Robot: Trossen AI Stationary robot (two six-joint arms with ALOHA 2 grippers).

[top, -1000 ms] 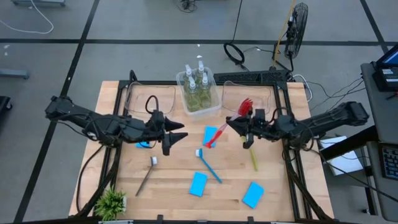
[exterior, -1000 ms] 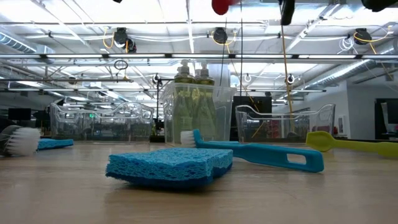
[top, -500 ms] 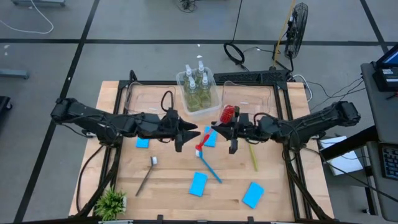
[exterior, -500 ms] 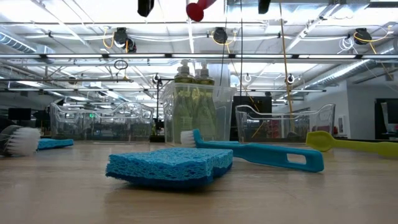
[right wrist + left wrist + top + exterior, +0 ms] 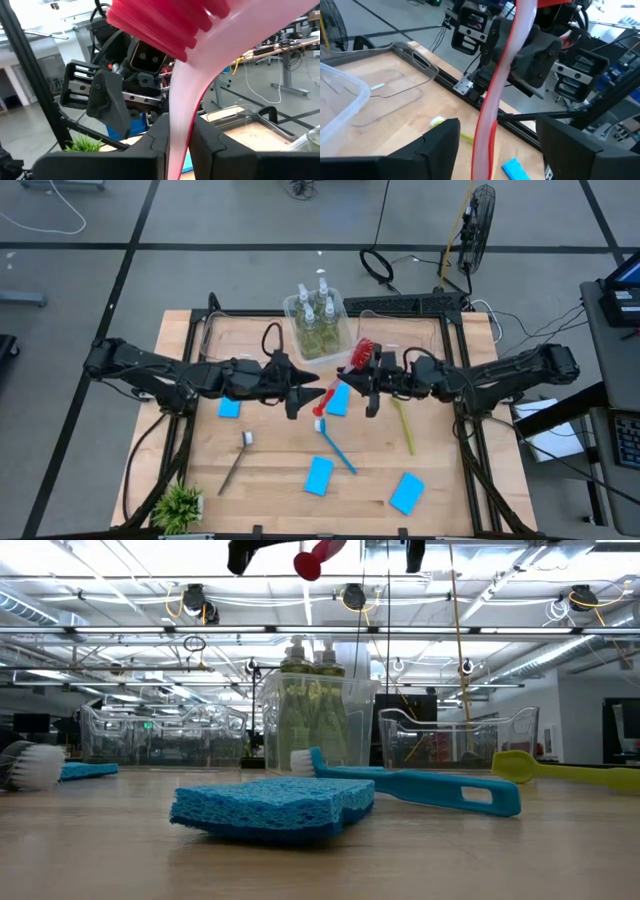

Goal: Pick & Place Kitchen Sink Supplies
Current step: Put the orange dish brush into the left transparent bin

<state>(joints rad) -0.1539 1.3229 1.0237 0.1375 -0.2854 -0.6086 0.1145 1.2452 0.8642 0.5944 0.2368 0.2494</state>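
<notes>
A red brush hangs above the table's middle, its bristle head (image 5: 365, 352) toward the far side and its handle (image 5: 330, 398) slanting to the near left. My right gripper (image 5: 357, 380) reaches in from the right and is shut on it. My left gripper (image 5: 306, 395) comes from the left and is open; its two fingers (image 5: 437, 147) stand on either side of the handle's lower part (image 5: 487, 125), apart from it. On the table lie a blue brush (image 5: 336, 446), a yellow brush (image 5: 404, 425), a grey brush (image 5: 238, 460) and several blue sponges (image 5: 319, 475). My right gripper pinches the red brush's handle (image 5: 179, 135) between its two fingers, in the half nearer the bristle head (image 5: 160, 25). The fingers come about level from the table's right and lie across the handle. The brush is lifted clear and tilted, its free end toward my left gripper.
A clear bin with soap bottles (image 5: 318, 320) stands at the far middle, between a clear bin at its left (image 5: 240, 340) and one at its right (image 5: 405, 330). A small potted plant (image 5: 180, 505) sits at the near left corner.
Both grippers have come toward each other over the table's middle. My right gripper has carried the red brush leftward, still lifted clear. My left gripper has gone rightward, and its fingers now stand about the handle's lower part.
</notes>
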